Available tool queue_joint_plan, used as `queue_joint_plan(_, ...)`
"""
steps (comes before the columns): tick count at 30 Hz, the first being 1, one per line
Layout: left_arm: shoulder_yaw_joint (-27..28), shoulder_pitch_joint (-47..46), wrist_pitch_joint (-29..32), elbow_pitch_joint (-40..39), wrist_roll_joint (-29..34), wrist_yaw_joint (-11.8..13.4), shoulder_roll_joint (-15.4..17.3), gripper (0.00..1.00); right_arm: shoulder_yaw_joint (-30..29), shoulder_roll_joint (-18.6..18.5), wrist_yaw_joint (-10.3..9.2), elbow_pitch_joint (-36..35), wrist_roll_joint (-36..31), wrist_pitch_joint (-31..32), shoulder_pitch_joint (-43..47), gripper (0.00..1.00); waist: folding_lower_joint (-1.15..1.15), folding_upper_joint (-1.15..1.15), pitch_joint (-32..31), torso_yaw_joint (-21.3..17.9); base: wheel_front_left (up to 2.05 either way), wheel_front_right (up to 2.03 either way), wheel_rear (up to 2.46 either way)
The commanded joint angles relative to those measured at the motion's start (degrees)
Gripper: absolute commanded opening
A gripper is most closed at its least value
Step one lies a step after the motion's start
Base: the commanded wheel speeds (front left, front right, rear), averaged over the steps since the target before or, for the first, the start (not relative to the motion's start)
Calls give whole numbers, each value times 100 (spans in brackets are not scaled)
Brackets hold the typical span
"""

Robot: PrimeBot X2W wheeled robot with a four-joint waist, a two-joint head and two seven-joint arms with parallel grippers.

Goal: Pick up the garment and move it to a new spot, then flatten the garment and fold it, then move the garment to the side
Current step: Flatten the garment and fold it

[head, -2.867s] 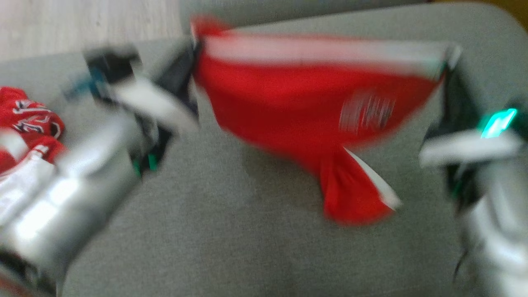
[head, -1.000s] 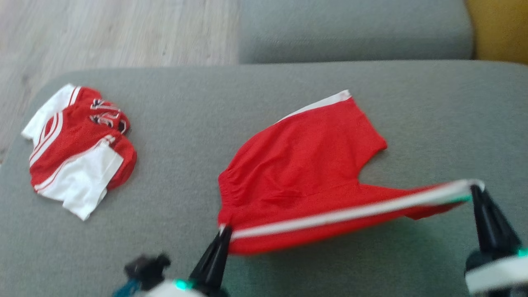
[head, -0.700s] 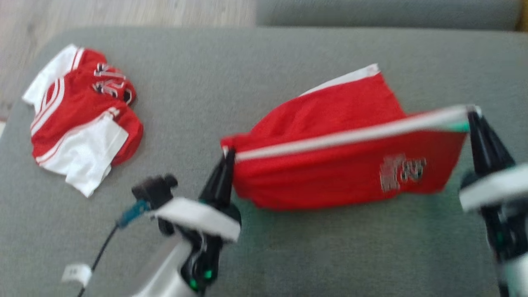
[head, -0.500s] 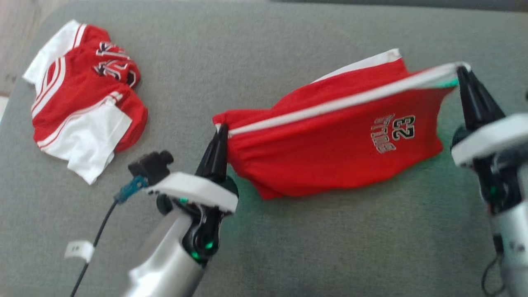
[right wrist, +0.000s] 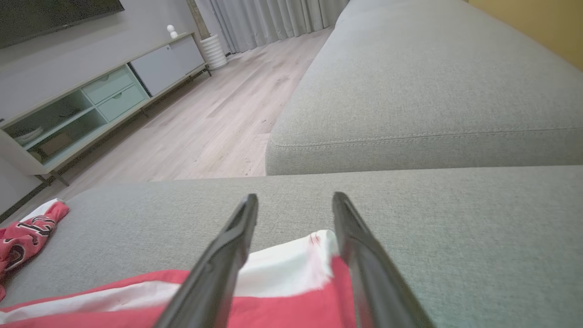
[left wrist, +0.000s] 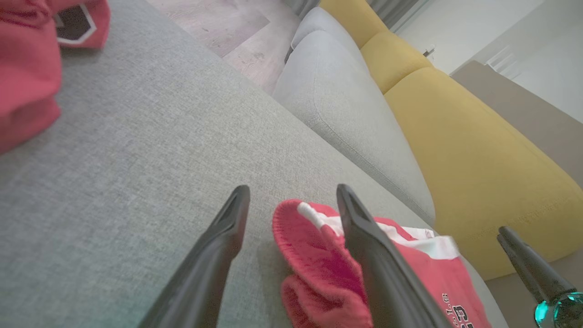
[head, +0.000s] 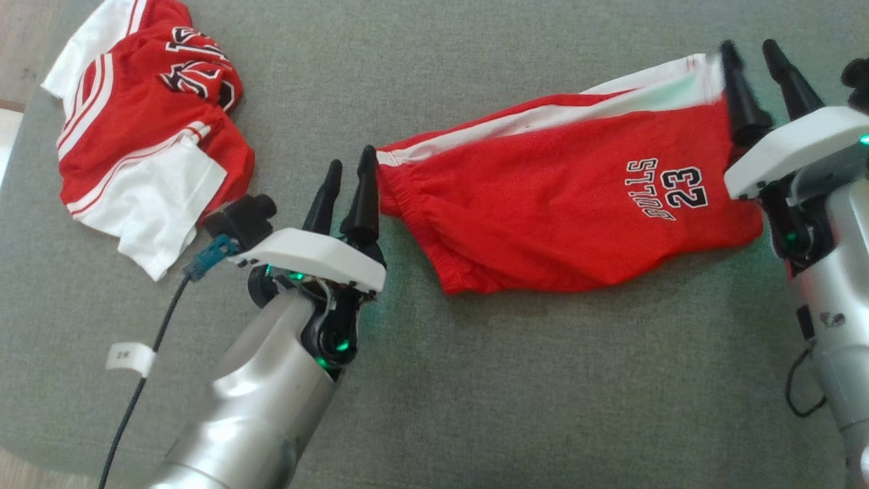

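Red shorts (head: 563, 204) with white side stripes and a "Bulls 23" print lie on the grey sofa cushion (head: 475, 380), toward 2 o'clock in the head view. Left tool (head: 350, 159) sits at their 9 o'clock end, fingers apart, with the waistband corner between them in the left wrist view. Right tool (head: 749, 47) stands at the 2 o'clock end, fingers apart either side of the white hem corner. Another red-and-white garment (head: 136, 122) lies crumpled at 10 o'clock, well apart.
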Motion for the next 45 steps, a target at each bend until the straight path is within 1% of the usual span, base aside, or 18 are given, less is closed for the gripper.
queue_joint_plan(1,25,-165,-92,-72,40,-28,72,100,198,-89,-5,-109,93,-148,-56,100,-1,0,-66,1,0,0,0)
queue_joint_plan(4,-125,-89,-159,3,342,-34,72,100,385,-137,-5,-104,363,-326,193,100,-1,0,-228,-8,0,0,0)
queue_joint_plan(6,50,25,-174,-102,777,-4,104,100,510,-176,-5,-181,588,-359,481,100,-1,0,-356,-24,0,0,0)
queue_joint_plan(9,576,521,-177,-707,1920,309,184,100,650,-276,-5,-350,881,-355,1004,100,-1,0,-542,-45,0,0,0)
queue_joint_plan(13,1208,1583,-178,-1892,3430,820,158,100,620,-406,-5,-444,1033,-370,1608,100,-1,0,-731,2,0,0,0)
queue_joint_plan(15,1417,2088,-178,-2459,4041,1018,129,100,450,-475,-5,-351,978,-440,1762,100,-1,0,-778,92,0,0,0)
queue_joint_plan(18,1555,2706,-179,-3148,4680,1215,92,100,36,-501,-5,-20,765,-590,1767,100,-1,0,-809,304,0,0,0)
queue_joint_plan(19,1573,2869,-179,-3334,4824,1280,84,100,-94,-497,-5,117,661,-627,1723,100,-1,0,-807,392,0,0,0)
queue_joint_plan(20,1573,2869,-179,-3334,4824,1280,84,100,-94,-497,-5,117,661,-627,1723,100,-1,0,-807,392,0,0,0)
queue_joint_plan(22,1534,3127,-179,-3630,5030,1390,76,100,-319,-497,-5,427,446,-662,1605,100,-1,0,-790,591,0,0,0)
queue_joint_plan(27,1168,3467,-179,-4005,5119,1680,72,100,-670,-505,-5,1295,-153,-737,1220,100,-1,0,-759,1049,0,0,0)
queue_joint_plan(33,910,3513,-179,-4021,5107,1786,71,100,-800,-325,-5,2221,-652,-666,882,100,-1,0,-744,1331,0,0,0)
queue_joint_plan(34,904,3503,-179,-4011,5114,1794,71,100,-794,-278,-5,2335,-696,-639,854,87,-1,0,-744,1350,0,0,0)
queue_joint_plan(35,903,3492,-179,-4002,5119,1800,71,100,-804,-228,-5,2430,-708,-628,830,39,-1,0,-747,1359,0,0,0)
queue_joint_plan(36,906,3482,-179,-3994,5121,1808,71,100,-814,-183,-5,2509,-707,-635,816,6,-1,0,-754,1362,0,0,0)
queue_joint_plan(37,916,3479,-179,-3981,5130,1820,71,100,-809,-145,-5,2565,-714,-662,807,0,-1,0,-766,1349,0,0,0)
queue_joint_plan(41,973,3515,-179,-3902,5197,1804,70,100,-887,-93,-5,2712,-757,-991,745,0,-1,0,-865,1134,0,0,0)
queue_joint_plan(45,1002,3568,-180,-3808,5246,1736,70,100,-911,-115,-5,2825,-832,-1163,689,0,-1,0,-1034,711,0,0,0)
